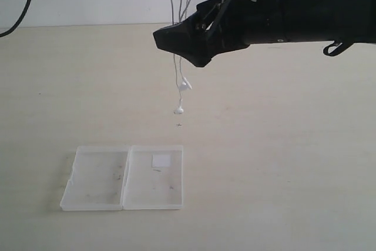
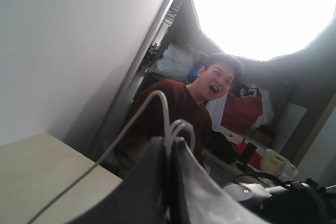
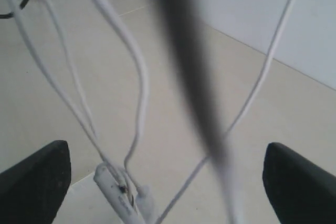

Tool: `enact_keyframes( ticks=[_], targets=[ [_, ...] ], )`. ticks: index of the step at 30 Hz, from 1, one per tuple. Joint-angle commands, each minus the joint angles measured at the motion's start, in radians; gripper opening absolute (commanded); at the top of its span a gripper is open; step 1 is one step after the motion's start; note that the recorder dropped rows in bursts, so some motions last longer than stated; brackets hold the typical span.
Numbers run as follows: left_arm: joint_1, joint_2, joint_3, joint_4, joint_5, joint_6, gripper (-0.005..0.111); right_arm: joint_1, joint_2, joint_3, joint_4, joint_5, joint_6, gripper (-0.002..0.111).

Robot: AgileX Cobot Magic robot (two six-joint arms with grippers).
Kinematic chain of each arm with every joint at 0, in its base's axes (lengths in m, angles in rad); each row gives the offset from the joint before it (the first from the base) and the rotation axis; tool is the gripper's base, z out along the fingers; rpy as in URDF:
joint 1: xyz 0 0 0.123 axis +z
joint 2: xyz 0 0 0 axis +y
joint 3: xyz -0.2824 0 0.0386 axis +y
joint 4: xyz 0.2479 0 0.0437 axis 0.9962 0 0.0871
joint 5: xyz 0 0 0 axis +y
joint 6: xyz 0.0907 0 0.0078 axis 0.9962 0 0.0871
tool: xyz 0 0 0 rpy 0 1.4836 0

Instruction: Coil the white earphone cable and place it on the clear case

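- One left end effector (image 2: 170, 148) is showing in its wrist view, its two dark fingers pressing together on the white earphone cable (image 2: 166, 116); loops of the wire are arching just above the pinch.
- One right end effector (image 1: 176, 42) is reaching in high over the counter (image 1: 282, 163). In its wrist view its two black fingertips (image 3: 37, 177) are standing wide apart and gripping nothing.
- One white earphone cable (image 1: 175, 77) is hanging in several strands past the right end effector. In the right wrist view the strands (image 3: 142, 93) are passing between the spread fingertips, and I cannot tell whether any is touching them.
- Two earbuds are dangling just below the right end effector, clear of the counter: one higher (image 1: 184, 85), one lower (image 1: 178, 110).
- One thicker white piece (image 3: 122, 192) is sitting on the wire between the right fingertips; whether it is the plug or the splitter is not clear.
- One clear case (image 1: 94, 180) is lying open on the counter, well below the right end effector and off to its left, its two halves side by side.
- One small white sticker (image 1: 160, 160) is sitting in the case half nearer the right end effector; any print on it is too small to read.
- One tiny cross mark (image 1: 179, 124) is showing on the counter, right under the lower earbud.
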Motion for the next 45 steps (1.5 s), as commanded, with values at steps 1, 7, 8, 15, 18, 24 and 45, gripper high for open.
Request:
enact_keyframes(
  ticks=[1,7,8,15,18,24,45],
  targets=[
    [-0.002,-0.001,-0.005,-0.012,-0.019,-0.004,0.000,0.001,-0.021,-0.007,0.008,0.007,0.026,0.094],
    [-0.002,-0.001,-0.005,-0.012,-0.022,-0.004,0.000,0.001,-0.019,-0.007,0.008,0.007,0.028,0.094],
    [-0.002,-0.001,-0.005,-0.012,-0.022,-0.004,0.000,0.001,-0.019,-0.007,0.008,0.007,0.028,0.094],
    [-0.002,-0.001,-0.005,-0.019,-0.022,-0.004,0.000,0.001,-0.019,-0.007,0.008,0.022,0.018,0.094],
    [-0.002,-0.001,-0.005,-0.019,-0.022,-0.004,0.000,0.001,-0.019,-0.007,0.008,-0.008,0.025,0.094],
    [-0.002,-0.001,-0.005,-0.017,-0.022,-0.004,0.000,0.001,-0.019,-0.019,0.008,-0.028,0.027,0.093],
    [-0.002,-0.001,-0.005,-0.050,-0.024,-0.004,0.000,0.001,0.059,-0.096,0.008,-0.046,0.082,0.073]
  ],
)
